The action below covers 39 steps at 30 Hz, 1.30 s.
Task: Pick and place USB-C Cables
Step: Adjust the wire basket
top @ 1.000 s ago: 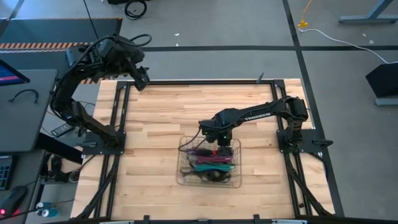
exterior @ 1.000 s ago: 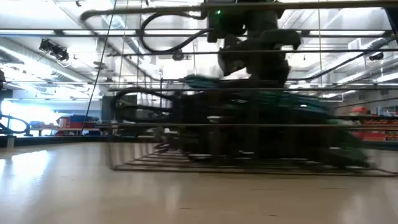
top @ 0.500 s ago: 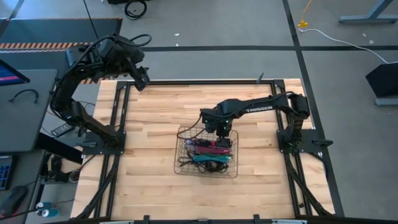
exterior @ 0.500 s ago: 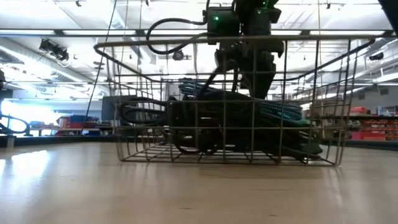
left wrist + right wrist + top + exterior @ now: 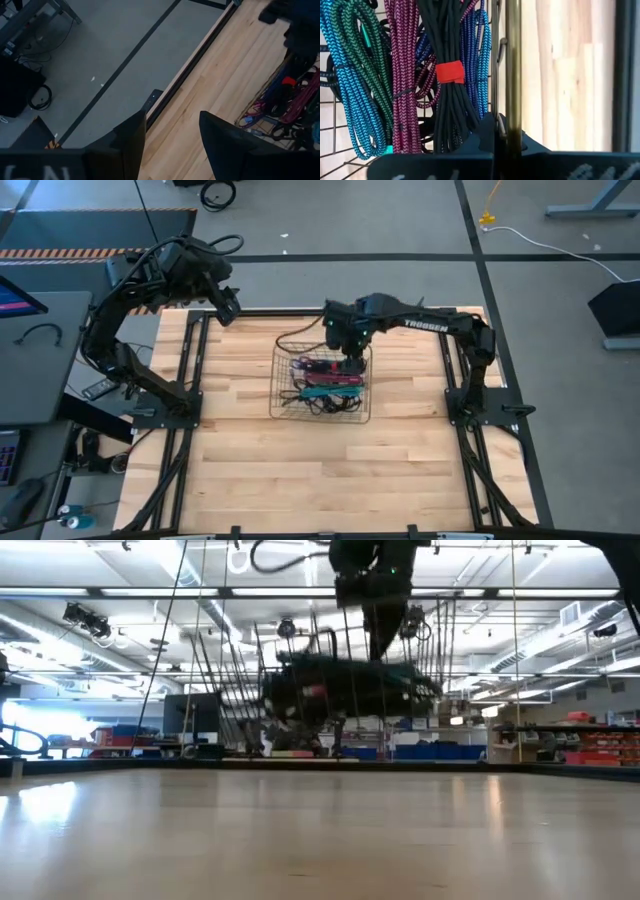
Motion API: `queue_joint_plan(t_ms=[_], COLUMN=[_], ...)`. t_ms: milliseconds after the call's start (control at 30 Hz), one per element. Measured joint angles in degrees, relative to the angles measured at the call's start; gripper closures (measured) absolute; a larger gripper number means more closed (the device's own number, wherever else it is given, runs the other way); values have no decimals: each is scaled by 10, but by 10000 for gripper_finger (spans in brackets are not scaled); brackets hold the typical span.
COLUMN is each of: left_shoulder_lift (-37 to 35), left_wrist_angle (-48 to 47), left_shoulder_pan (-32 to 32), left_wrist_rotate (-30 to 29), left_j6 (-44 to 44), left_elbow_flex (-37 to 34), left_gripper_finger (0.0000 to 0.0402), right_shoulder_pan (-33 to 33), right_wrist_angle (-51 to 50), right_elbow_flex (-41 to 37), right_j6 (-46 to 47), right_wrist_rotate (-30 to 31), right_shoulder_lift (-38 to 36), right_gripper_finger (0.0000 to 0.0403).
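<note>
1. Behind our wooden table [image 5: 250, 460] the low view looks into a wide hall with strip lights and shelving.
2. We see the wire basket [image 5: 283, 402] lifted clear of the tabletop and tilted; in the low view the basket [image 5: 230, 690] hangs in the air with nothing beneath it.
3. Our right gripper [image 5: 352, 352] is pinched tight on the basket's rim wire [image 5: 513, 70], at the basket's far edge in the high view.
4. The USB-C cables [image 5: 322, 383] lie bundled inside the basket. Up close we make out a black bundle [image 5: 451, 45] with a red band [image 5: 450, 72], a magenta one [image 5: 406, 60], a blue one [image 5: 479, 55] and a teal-green one [image 5: 351, 65].
5. Our left gripper [image 5: 228, 304] waits at the table's far left corner, fingers [image 5: 131, 137] spread and empty.
</note>
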Motion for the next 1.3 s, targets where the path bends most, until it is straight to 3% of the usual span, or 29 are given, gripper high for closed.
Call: queue_joint_plan(t_ms=[167, 633, 1300], left_shoulder_lift=[0, 0, 0], left_wrist_angle=[0, 0, 0], left_shoulder_pan=[0, 0, 0], left_wrist_rotate=[0, 0, 0], left_j6=[0, 0, 0], left_elbow_flex=[0, 0, 0], left_gripper_finger=[212, 212, 212], right_shoulder_pan=[-16, 25, -35], right_wrist_angle=[-19, 29, 103], right_elbow_flex=[33, -1, -108], right_j6=[-5, -14, -21], right_wrist_rotate=[-37, -123, -124], right_shoulder_lift=[-1, 30, 29], right_gripper_finger=[403, 403, 403])
